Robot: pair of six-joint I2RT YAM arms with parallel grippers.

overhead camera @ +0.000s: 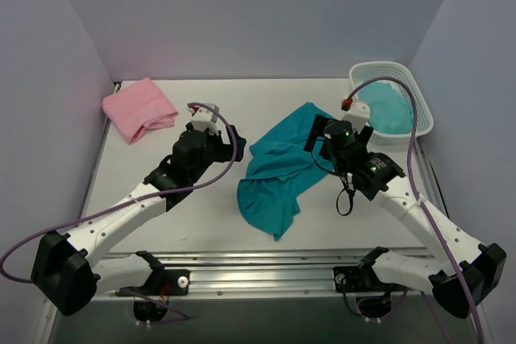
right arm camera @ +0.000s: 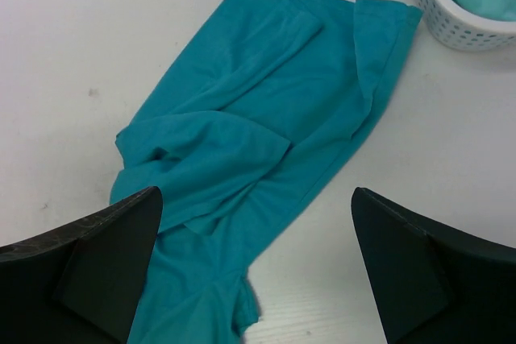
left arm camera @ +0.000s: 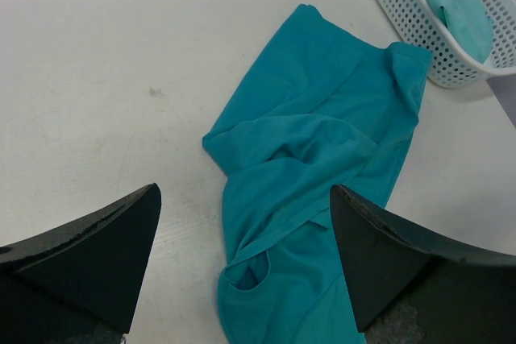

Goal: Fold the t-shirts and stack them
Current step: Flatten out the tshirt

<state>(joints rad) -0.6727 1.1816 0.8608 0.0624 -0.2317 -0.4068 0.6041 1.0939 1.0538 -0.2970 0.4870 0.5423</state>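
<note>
A deep teal t-shirt (overhead camera: 278, 171) lies crumpled and spread lengthwise on the white table, from the middle towards the near edge. A pink t-shirt (overhead camera: 139, 108) lies folded at the far left corner. My left gripper (overhead camera: 235, 144) hovers just left of the teal shirt, open and holding nothing. In the left wrist view the teal shirt (left arm camera: 322, 159) shows between the wide-apart fingers of my left gripper (left arm camera: 244, 189). My right gripper (overhead camera: 319, 139) hangs over the shirt's right edge, open and empty. The right wrist view has the shirt (right arm camera: 258, 118) below my right gripper (right arm camera: 255, 191).
A white perforated basket (overhead camera: 419, 110) stands at the far right corner with a lighter teal cloth (overhead camera: 385, 110) in it; the basket also shows in the wrist views (left arm camera: 403, 22) (right arm camera: 459, 30). Grey walls close in the table at the left, back and right.
</note>
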